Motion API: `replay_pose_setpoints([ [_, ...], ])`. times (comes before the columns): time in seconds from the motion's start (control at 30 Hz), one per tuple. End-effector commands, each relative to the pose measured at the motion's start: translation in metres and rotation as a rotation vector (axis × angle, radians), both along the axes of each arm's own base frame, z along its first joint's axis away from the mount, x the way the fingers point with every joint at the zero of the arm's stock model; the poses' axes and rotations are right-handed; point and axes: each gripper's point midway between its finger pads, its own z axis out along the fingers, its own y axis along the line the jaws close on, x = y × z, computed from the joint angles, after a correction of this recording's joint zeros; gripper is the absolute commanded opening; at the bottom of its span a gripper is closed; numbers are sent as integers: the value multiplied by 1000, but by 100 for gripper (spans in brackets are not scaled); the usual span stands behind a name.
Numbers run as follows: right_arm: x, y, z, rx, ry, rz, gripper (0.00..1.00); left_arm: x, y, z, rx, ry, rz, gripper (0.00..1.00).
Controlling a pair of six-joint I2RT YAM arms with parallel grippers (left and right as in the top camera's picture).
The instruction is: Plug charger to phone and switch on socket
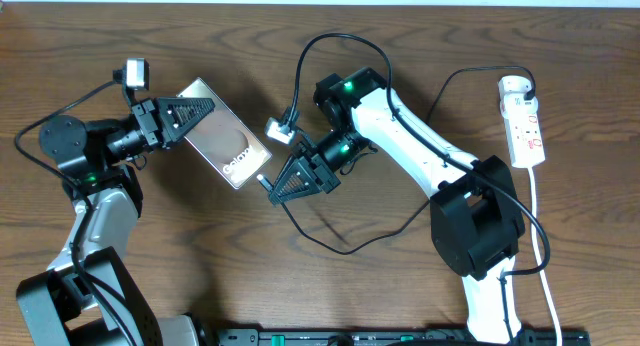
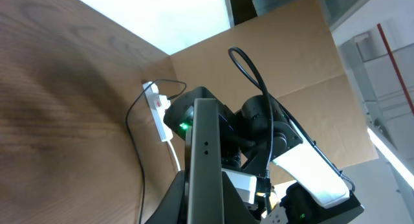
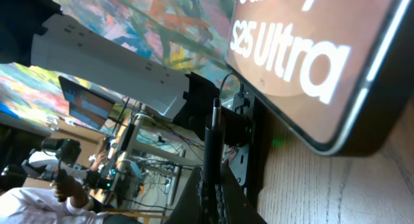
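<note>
The phone (image 1: pixel 228 146) has a glossy brownish screen with white lettering and lies slanted at centre left. My left gripper (image 1: pixel 207 106) is shut on its far end. In the left wrist view the phone (image 2: pixel 206 140) shows edge-on between the fingers (image 2: pixel 173 208). My right gripper (image 1: pixel 272 190) is shut on the charger plug tip (image 3: pixel 212 130), close to the phone's lettered end (image 3: pixel 310 62); whether they touch I cannot tell. The black charger cable (image 1: pixel 345 251) loops over the table behind it. The white socket (image 1: pixel 523 121) lies at the far right.
A white cord (image 1: pixel 543 236) runs from the socket toward the front edge. The right arm's white link (image 1: pixel 415 136) and black base (image 1: pixel 478 226) stand between the phone and the socket. A cardboard wall (image 2: pixel 284 62) stands at the table's right side.
</note>
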Motion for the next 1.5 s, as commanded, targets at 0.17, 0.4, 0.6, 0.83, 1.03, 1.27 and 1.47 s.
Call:
replay_pose_setpoints([
  [0.17, -3, 9, -4, 31, 48, 4, 1, 3, 2, 17, 10, -51, 24, 7],
  [0.4, -10, 13, -4, 48, 34, 24, 1, 3, 2, 17, 4, -39, 24, 7],
  [0.6, -10, 14, -6, 44, 26, 28, 1, 3, 2, 17, -5, -20, 23, 7],
  [0.83, -10, 13, -9, 34, 24, 30, 1, 1, 1, 16, -10, 1, 11, 7],
  [1.03, -10, 13, -10, 32, 19, 31, 1, -2, -1, 19, 8, -27, -6, 7],
  [1.27, -4, 10, -10, 36, 13, 16, 1, -2, -1, 19, 8, -28, -6, 7],
  [1.47, 8, 3, -10, 37, 13, -17, 1, -2, -1, 19, 8, -28, -6, 7],
])
